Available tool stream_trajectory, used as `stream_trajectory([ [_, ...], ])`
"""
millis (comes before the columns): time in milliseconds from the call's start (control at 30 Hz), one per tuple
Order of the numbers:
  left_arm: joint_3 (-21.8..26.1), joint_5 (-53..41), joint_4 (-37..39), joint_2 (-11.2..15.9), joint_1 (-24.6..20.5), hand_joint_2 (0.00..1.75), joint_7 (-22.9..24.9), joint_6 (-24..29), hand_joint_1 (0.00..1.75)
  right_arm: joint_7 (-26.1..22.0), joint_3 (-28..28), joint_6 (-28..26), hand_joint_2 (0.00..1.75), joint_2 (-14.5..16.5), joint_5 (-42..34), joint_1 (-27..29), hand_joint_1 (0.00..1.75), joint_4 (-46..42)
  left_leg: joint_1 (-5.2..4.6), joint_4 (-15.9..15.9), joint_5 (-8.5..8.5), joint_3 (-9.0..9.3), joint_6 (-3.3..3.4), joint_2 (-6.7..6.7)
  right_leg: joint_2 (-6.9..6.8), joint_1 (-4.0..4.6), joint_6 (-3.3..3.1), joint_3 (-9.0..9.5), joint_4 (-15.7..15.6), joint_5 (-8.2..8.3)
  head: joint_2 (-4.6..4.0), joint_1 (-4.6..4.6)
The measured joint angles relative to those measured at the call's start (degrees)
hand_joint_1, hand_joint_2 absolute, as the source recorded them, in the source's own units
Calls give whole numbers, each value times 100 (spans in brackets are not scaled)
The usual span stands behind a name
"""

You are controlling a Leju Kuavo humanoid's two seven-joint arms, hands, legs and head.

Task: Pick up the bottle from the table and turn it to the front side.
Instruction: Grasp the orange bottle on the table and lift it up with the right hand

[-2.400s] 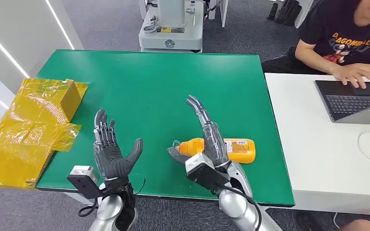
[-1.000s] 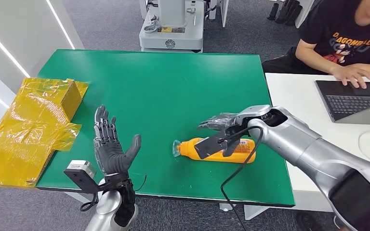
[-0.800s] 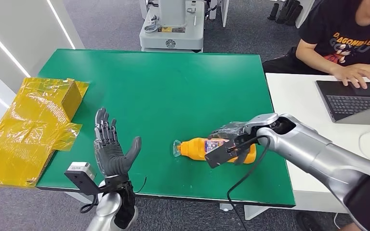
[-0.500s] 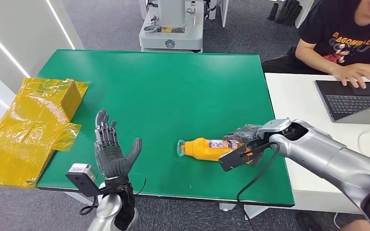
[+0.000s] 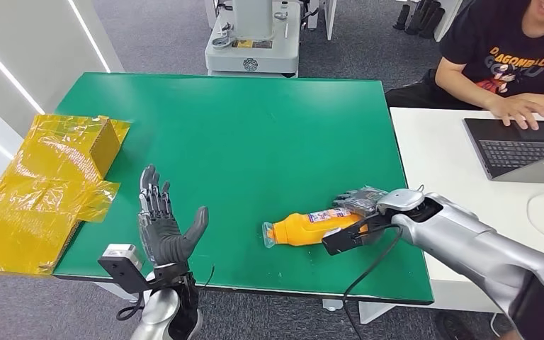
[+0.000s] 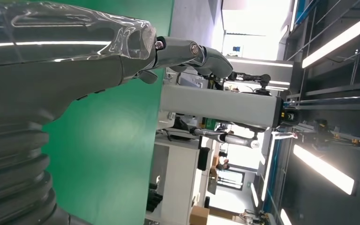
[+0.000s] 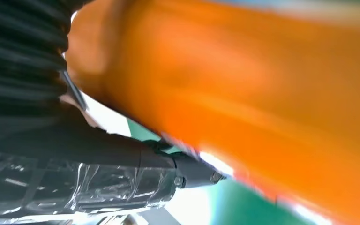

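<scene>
fingers of the right hand are open around the base end of the orange bottle, which lies at the near right of the green table, not yet lifted. turning to the front remains. left hand spread, empty. yellow wrapped box far left; a person at a laptop, well apart.

The orange bottle looks like smooth, glossy plastic with a printed label, its base between the fingers of the right hand, which are dark and wrapped in shiny, crinkled clear film. The table beneath the fingers is matt green, and the right forearm is smooth brushed silver metal.
</scene>
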Motion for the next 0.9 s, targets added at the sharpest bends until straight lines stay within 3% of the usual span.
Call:
stream_trajectory([
  [200,0,-43,-32,0,74,175,0,1,0,21,-144,-611,175,274,120,252,0,396,1,0,0,1,0,0,0,1,0,-1,1,0,0,-1],
  [400,0,-69,-48,0,134,175,0,4,0,58,-365,-997,175,323,186,416,0,515,1,-1,0,2,0,1,1,1,0,0,-1,-1,0,0],
  [467,0,-75,-49,1,145,175,0,4,0,63,-419,-1035,175,323,197,448,38,531,1,0,0,3,0,2,3,0,0,0,-2,0,0,1],
  [533,0,-81,-49,2,149,175,0,4,0,66,-449,-1049,175,323,202,467,126,542,0,0,0,5,0,2,3,0,1,2,-2,0,0,0],
  [600,0,-86,-49,2,157,175,0,5,0,69,-470,-1060,175,322,207,489,175,549,0,0,0,8,0,3,3,0,1,4,-2,2,0,0],
  [900,0,-87,-90,2,254,175,0,39,0,91,-659,-1192,175,311,281,583,175,550,1,1,2,11,1,3,5,0,1,5,-2,6,0,0],
])
